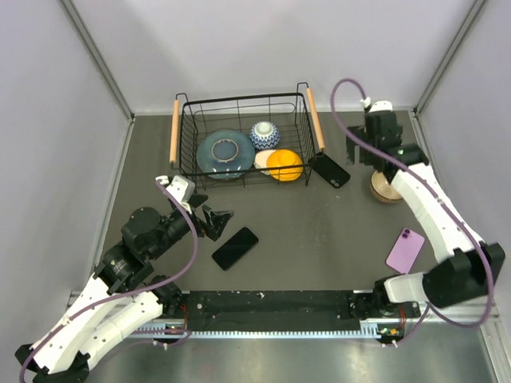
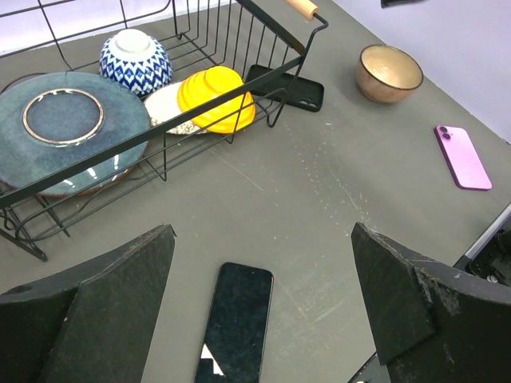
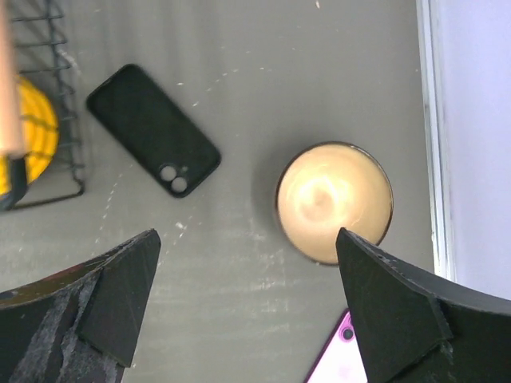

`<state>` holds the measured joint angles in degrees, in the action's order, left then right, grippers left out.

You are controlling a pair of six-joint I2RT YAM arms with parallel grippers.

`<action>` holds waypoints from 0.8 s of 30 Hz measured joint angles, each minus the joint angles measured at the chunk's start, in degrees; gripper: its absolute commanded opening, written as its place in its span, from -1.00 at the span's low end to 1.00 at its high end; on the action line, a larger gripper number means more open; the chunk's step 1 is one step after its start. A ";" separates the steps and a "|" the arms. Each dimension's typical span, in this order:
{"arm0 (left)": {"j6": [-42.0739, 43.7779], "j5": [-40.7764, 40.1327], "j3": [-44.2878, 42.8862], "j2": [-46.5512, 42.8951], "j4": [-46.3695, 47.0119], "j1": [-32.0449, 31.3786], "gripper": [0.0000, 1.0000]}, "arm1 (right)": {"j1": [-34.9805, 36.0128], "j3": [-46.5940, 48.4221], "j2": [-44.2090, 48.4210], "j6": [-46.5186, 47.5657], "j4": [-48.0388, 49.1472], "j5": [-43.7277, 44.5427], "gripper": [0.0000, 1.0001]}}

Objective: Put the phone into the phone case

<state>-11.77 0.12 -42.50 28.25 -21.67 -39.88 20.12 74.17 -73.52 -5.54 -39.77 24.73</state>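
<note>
The glossy black phone (image 1: 235,247) lies flat on the table in front of the basket, and shows in the left wrist view (image 2: 235,323) between my left fingers. My left gripper (image 1: 215,221) is open and empty, just left of and above it. The matte black phone case (image 1: 330,170) lies beside the basket's right end, its camera opening showing in the right wrist view (image 3: 152,129); it also shows in the left wrist view (image 2: 287,88). My right gripper (image 1: 358,148) is open and empty, raised to the right of the case.
A black wire basket (image 1: 185,136) at the back holds a blue plate (image 1: 224,153), a patterned bowl (image 1: 264,134) and a yellow bowl (image 1: 285,164). A tan bowl (image 1: 386,188) stands at the right. A purple phone (image 1: 405,249) lies at the front right.
</note>
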 measured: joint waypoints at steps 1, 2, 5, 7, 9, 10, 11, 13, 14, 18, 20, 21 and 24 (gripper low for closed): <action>0.00 0.00 0.00 0.00 0.00 0.00 0.96 | -3.54 1.60 -2.36 0.48 -0.02 -2.47 0.60; 0.02 0.00 0.02 -0.02 0.00 0.00 0.96 | -5.62 2.60 -4.11 0.70 0.17 -4.07 0.53; 0.02 -0.09 0.68 -0.68 0.02 0.00 0.96 | -12.00 7.04 -11.56 1.49 0.39 -11.26 0.23; 0.07 -0.28 1.20 -1.42 0.00 0.00 0.95 | -14.08 9.51 -16.37 1.51 0.52 -15.19 0.06; 0.20 -0.68 1.46 -1.99 0.02 -0.02 0.96 | -15.56 11.82 -21.07 1.49 0.46 -18.49 -0.15; 0.28 -0.92 1.46 -2.16 0.02 -0.02 0.96 | -16.06 13.44 -23.67 1.40 0.22 -20.04 -0.18; 0.39 -1.14 1.49 -2.32 0.07 -0.02 0.95 | -16.52 14.93 -26.23 1.25 0.37 -21.38 -0.19; 0.55 -1.51 1.49 -2.54 0.07 -0.02 0.95 | -17.18 17.46 -30.51 0.55 0.24 -23.12 -0.23; 0.61 -1.70 1.51 -2.64 0.07 -0.02 0.95 | -17.49 18.71 -32.59 0.04 0.20 -23.80 -0.24; 0.90 -2.78 1.62 -3.06 0.07 -0.02 0.96 | -17.94 21.42 -37.92 -4.28 -0.24 -25.40 -0.23; 1.03 -3.08 1.66 -3.19 0.13 -0.02 0.96 | -17.94 21.66 -39.17 -6.93 -0.42 -25.42 -0.25; 1.07 -3.26 1.73 -3.23 0.13 -0.02 0.96 | -17.94 21.73 -39.54 -8.59 -0.72 -25.16 -0.25; 1.11 -3.67 1.81 -3.23 0.13 -0.02 0.96 | -17.90 21.38 -39.95 -14.69 -1.57 -23.08 -0.22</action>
<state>-10.66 -3.55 -40.69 25.02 -21.54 -39.90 2.22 95.55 -113.47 -20.23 -41.34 1.65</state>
